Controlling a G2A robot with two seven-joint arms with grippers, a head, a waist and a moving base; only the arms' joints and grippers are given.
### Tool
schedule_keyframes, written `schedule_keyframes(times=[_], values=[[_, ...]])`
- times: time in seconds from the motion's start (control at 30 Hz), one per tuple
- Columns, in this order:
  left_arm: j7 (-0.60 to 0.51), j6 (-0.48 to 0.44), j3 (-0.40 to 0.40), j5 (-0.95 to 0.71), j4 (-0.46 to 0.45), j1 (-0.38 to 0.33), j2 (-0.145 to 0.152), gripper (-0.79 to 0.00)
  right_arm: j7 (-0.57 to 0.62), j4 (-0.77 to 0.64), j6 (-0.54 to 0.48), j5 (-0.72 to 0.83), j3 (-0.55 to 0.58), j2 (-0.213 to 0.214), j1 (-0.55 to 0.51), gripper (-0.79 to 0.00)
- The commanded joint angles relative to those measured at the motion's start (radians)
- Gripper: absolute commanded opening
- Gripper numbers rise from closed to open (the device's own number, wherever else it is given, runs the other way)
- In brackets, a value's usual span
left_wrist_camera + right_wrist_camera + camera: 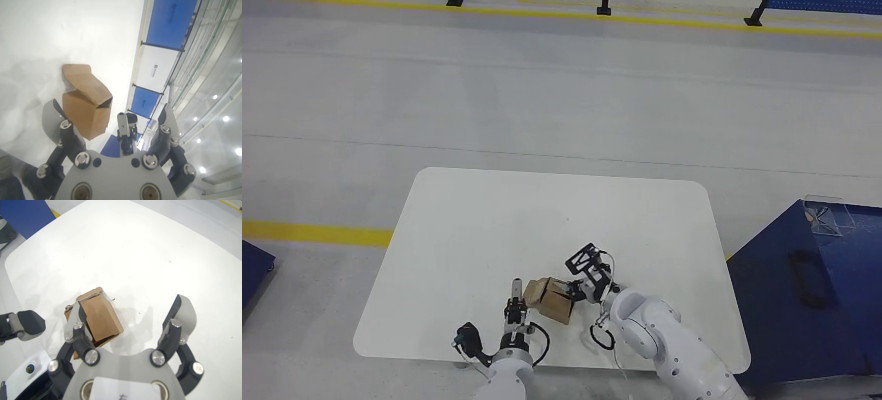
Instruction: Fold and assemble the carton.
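Ops: Carton [550, 298] status at that frame?

Dev: It sat on the counter [542, 220], between the two pincers. The body was squared up into a box. One end flap stood ajar, with a dark gap at the corner in the left wrist view.

Ops: And the pincers?

Dev: Both were spread wide, neither clamped on anything. The left pincer [110, 108] had the carton just ahead of it, close by one finger and well apart from the other. The right pincer [128, 301] hung above it. One finger [72, 321] lay across the carton's top face and the other was out over bare counter. I couldn't tell whether it was touching.

Ops: Which step, then?

Dev: My read is late in the fold. The sides were formed and the end flaps weren't fully tucked. The end facing the right wrist looked open too.

Ops: What did the next move call for?

Dev: One pincer to brace the body so the box wouldn't skate on the counter. The other to push the loose flap in and tuck it. It's light cardboard, so probably easy to slide or crush. That meant a gentle push, square to the flap. The likely risk was the flap springing back out.
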Motion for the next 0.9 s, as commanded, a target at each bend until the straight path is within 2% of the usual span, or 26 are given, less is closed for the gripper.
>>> schedule_keyframes(times=[0.0, 0.2, 0.33, 0.5, 0.87], values=[[0.002, -0.076, -0.004, -0.028, 0.032, 0.004, -0.006, 0.0, -0.019, 0.005, 0.0, -0.028, -0.006, 0.0, -0.01, 0.0], [-0.016, -0.276, 0.007, -0.102, 0.141, -0.015, -0.031, 0.0, -0.038, 0.022, -0.002, -0.099, -0.024, -0.003, -0.021, 0.0], [-0.013, -0.36, 0.015, -0.117, 0.212, -0.048, -0.048, 0.0, -0.037, 0.025, 0.0, -0.109, -0.023, -0.006, -0.022, 0.0], [-0.037, -0.41, 0.014, -0.151, 0.28, -0.089, -0.065, 0.0, -0.026, 0.022, -0.003, -0.126, -0.02, -0.008, -0.02, 0.0], [-0.043, -0.437, -0.005, -0.192, 0.41, -0.171, -0.098, 0.0, -0.003, 0.021, -0.022, -0.155, -0.021, -0.015, -0.019, 0.0]])
